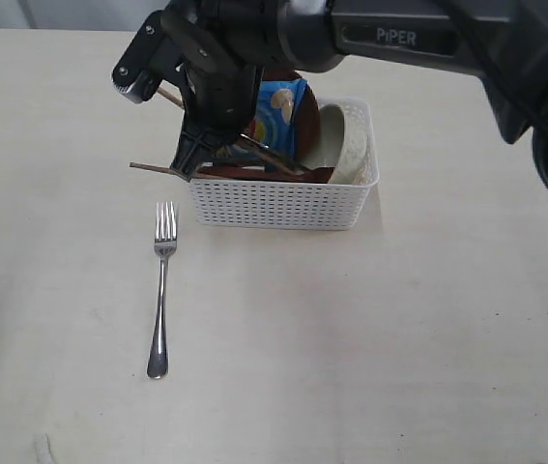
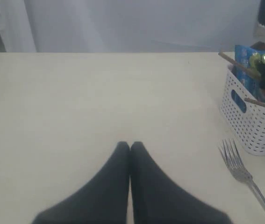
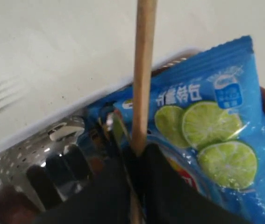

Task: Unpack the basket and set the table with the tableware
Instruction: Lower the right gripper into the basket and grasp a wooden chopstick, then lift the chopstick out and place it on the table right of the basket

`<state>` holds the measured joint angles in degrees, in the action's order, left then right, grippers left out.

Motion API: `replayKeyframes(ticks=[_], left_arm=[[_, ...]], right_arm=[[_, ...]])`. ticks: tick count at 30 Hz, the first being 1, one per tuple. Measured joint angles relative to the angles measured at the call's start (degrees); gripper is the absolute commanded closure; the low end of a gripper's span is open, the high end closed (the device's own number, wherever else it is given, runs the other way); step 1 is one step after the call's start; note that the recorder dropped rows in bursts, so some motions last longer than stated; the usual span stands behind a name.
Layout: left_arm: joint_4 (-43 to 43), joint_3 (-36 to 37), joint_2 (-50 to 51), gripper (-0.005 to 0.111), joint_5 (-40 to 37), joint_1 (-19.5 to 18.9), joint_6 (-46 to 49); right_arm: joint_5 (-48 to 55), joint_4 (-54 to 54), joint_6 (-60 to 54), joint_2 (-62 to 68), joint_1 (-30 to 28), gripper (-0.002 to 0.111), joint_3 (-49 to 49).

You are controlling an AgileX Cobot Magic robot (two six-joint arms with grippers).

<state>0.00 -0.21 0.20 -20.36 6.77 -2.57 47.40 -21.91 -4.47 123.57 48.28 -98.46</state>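
So the right gripper's fingers [image 3: 167, 182] are pinched shut on a wooden chopstick [image 3: 142, 70], which runs straight through the gap between them. The right gripper [image 1: 190, 162] hangs over the near-left corner of the basket [image 1: 283, 205], and one end of the stick pokes out past the rim.

Handling-wise, I'd guess the chopstick is light, stiff and smooth. A grip near one end would let it swivel, so closer to the middle seems safer. A second stick [image 1: 254, 143] lies low along the basket's near rim, and could snag on the way out.

Also in the basket: an off-white bowl [image 1: 349, 143] tipped on its side, plus something shiny and steel I can't identify.

The fork [image 1: 162, 290] already lies on the table [image 1: 409, 338], just in front of the basket. The left gripper [image 2: 130, 145] hovers over bare tabletop off to the side, fingers pressed together and empty.
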Motion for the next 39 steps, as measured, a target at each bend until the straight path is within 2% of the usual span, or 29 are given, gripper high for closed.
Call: replayKeyframes(ticks=[7,9,12,13,19,21,22,39], left_arm=[[0.0,0.0,0.0,0.107,0.0,0.0,0.0],[0.0,0.0,0.0,0.107,0.0,0.0,0.0],[0.0,0.0,0.0,0.107,0.0,0.0,0.0],[0.0,0.0,0.0,0.107,0.0,0.0,0.0],[0.0,0.0,0.0,0.107,0.0,0.0,0.0],[0.0,0.0,0.0,0.107,0.0,0.0,0.0],[0.0,0.0,0.0,0.107,0.0,0.0,0.0],[0.0,0.0,0.0,0.107,0.0,0.0,0.0]], right_arm=[[-0.2,-0.3,0.0,0.8,0.0,0.106,0.0],[-0.2,-0.3,0.0,0.8,-0.1,0.097,0.0],[-0.2,-0.1,0.0,1.0,-0.1,0.076,0.0],[0.1,0.3,0.0,1.1,-0.1,0.075,0.0],[0.2,0.4,0.0,1.2,0.0,0.087,0.0],[0.2,0.3,0.0,1.2,0.0,0.105,0.0],[0.1,-0.1,0.0,1.2,0.0,0.109,0.0],[-0.6,-1.8,-0.2,-2.7,0.0,0.109,0.0]])
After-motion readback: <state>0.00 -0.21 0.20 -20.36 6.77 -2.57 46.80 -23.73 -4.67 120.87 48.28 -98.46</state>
